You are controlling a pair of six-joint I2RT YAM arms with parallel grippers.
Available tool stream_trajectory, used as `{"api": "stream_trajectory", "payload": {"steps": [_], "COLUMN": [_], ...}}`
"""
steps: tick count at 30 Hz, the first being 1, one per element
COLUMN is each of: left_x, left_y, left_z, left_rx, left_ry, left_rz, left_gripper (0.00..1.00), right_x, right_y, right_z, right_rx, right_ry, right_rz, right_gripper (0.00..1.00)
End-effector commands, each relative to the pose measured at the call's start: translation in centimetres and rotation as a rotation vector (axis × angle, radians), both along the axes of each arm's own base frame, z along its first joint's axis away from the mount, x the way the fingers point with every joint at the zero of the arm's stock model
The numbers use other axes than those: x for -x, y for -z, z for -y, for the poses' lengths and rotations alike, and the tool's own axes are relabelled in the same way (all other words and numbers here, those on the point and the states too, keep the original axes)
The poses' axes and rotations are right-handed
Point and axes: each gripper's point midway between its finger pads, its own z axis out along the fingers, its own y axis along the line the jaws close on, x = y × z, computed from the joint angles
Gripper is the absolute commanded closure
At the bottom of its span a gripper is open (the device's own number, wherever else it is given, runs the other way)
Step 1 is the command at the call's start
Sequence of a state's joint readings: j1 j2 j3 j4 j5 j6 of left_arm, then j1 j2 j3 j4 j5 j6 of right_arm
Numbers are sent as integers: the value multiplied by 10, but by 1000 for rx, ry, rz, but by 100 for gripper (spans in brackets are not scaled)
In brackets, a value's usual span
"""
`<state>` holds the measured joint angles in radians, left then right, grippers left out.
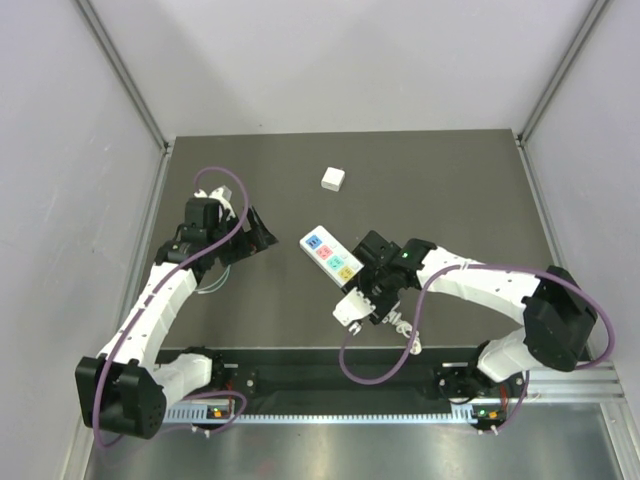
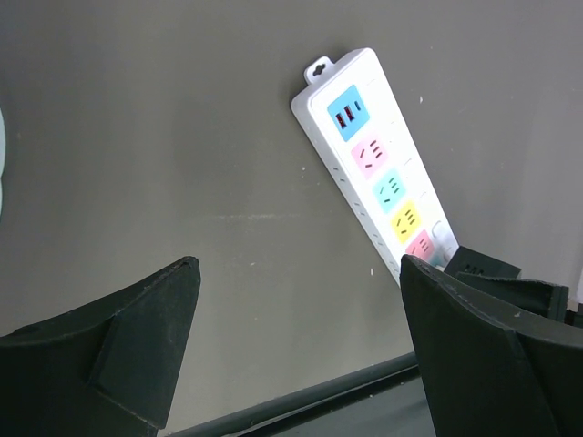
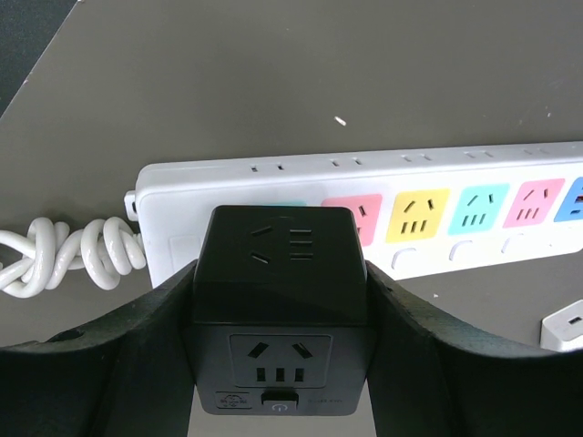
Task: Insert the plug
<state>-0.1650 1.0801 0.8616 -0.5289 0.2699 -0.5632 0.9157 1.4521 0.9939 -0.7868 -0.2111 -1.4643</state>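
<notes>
Our right tool point(image 3: 278, 319) is clamped on the black plug point(image 3: 278, 264), which sits squarely between its fingers. Just beyond the tool lies the white strip point(image 3: 437, 250), and the plug covers part of the green socket at its cord end, though we cannot tell whether they touch. Our left tool point(image 2: 299, 300) gapes wide and holds nothing, with the strip on the bench point(image 2: 164, 137) ahead of its right finger.
</notes>
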Motion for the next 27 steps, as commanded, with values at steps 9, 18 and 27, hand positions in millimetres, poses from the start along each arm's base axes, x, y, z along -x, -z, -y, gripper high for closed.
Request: {"api": "stream_trajectory", "payload": {"steps": [9, 18, 27], "left_x": [-3, -2, -2], "left_y": [-14, -11, -10], "left_z": [2, 3, 6], "left_rx": [32, 39, 50], "left_ry": [3, -1, 8], "left_rz": [67, 60, 54], "left_gripper": [5, 5, 5], "right_x": [5, -8, -4], "right_y": [-9, -25, -24], "right_z": [-8, -7, -8], "right_rx": [77, 142, 120], "right_ry": [-58, -44, -51], "right_rz": [-31, 19, 3], "right_gripper": [100, 100, 100]}}
